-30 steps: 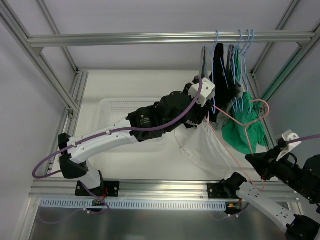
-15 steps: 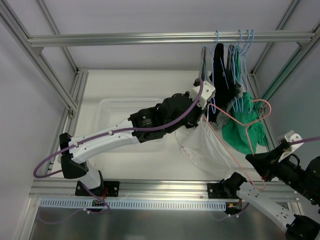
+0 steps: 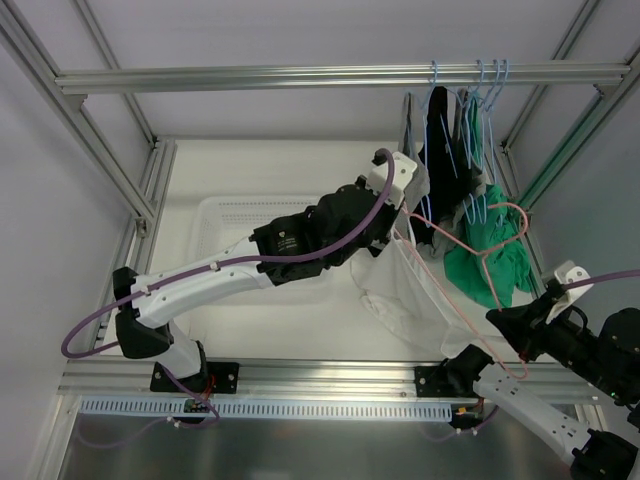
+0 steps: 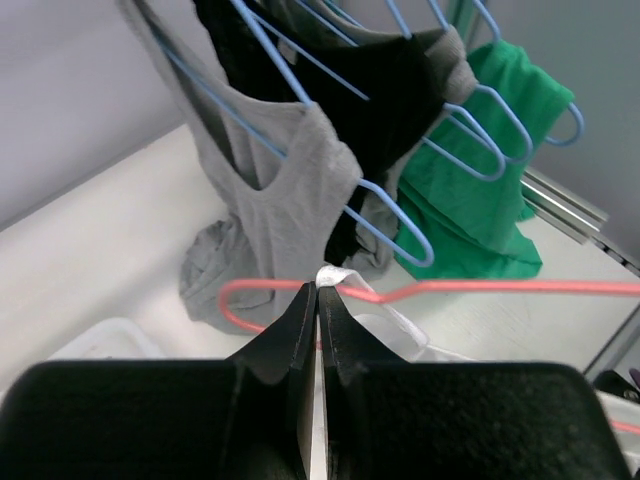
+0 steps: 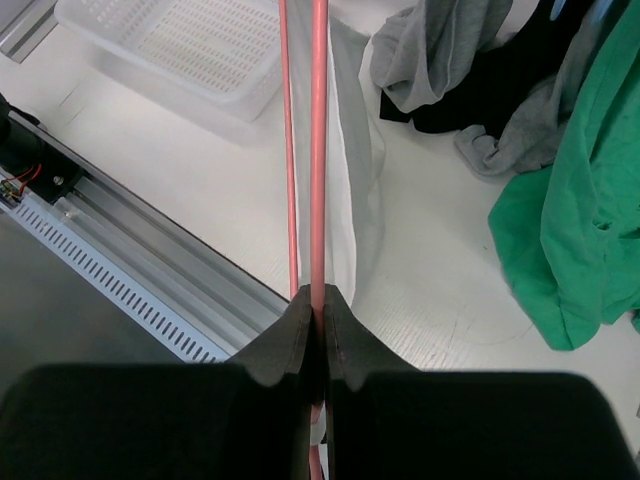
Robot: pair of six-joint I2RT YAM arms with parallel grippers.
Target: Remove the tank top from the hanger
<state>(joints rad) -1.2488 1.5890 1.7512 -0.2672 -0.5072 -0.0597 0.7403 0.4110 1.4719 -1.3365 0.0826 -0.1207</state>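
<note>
A white tank top [image 3: 400, 285] hangs on a pink wire hanger [image 3: 505, 206] that slants across the right half of the table. In the left wrist view my left gripper [image 4: 318, 288] is shut, pinching the white strap [image 4: 336, 274] where it crosses the hanger wire [image 4: 480, 287]. From above, the left gripper [image 3: 396, 230] sits at the hanger's far end. My right gripper [image 3: 492, 318] is shut on the hanger's near end. In the right wrist view the pink wire [image 5: 319, 150] runs straight out of the right gripper [image 5: 317, 293], with white cloth [image 5: 357, 180] beside it.
Blue hangers on the top rail [image 3: 330, 76] carry a grey top [image 4: 290, 190], a black garment [image 4: 400, 80] and a green one [image 3: 480, 260], just behind the pink hanger. A white mesh basket [image 3: 225, 215] lies under the left arm. Aluminium frame posts border the table.
My left gripper has closed on the white strap and shifted slightly left. The pink hanger has swung a little left with it. The right gripper keeps its grip.
</note>
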